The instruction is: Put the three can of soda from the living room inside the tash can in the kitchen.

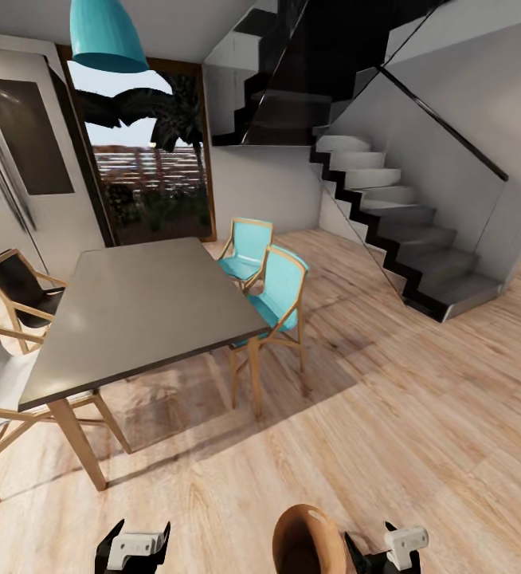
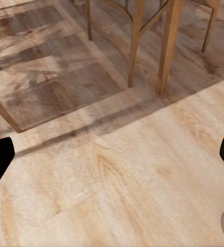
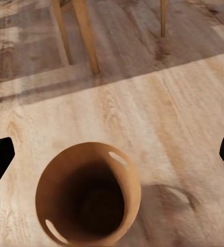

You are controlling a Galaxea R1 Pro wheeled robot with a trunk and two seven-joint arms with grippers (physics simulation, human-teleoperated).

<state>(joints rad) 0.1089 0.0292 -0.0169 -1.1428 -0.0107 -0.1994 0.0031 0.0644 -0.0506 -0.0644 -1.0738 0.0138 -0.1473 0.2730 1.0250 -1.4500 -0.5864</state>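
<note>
No soda can is in view, and this is the room with the grey table and stairs, not the living room. A round copper-brown bin [image 1: 308, 542] stands open on the wood floor just in front of me; its dark inside [image 3: 94, 203] looks empty. My right gripper [image 1: 389, 550] hangs beside it on its right, fingers spread wide, open [image 3: 112, 154] above the bin with nothing between them. My left gripper [image 1: 133, 548] is low at the left, also open [image 2: 112, 157] over bare floor.
A grey dining table [image 1: 141, 311] on wooden legs stands ahead left, with two turquoise chairs [image 1: 280, 299] on its right side and a dark chair [image 1: 23, 295] at its left. A black-and-grey staircase [image 1: 404, 231] rises at the right. Open wood floor [image 1: 420, 414] lies ahead right.
</note>
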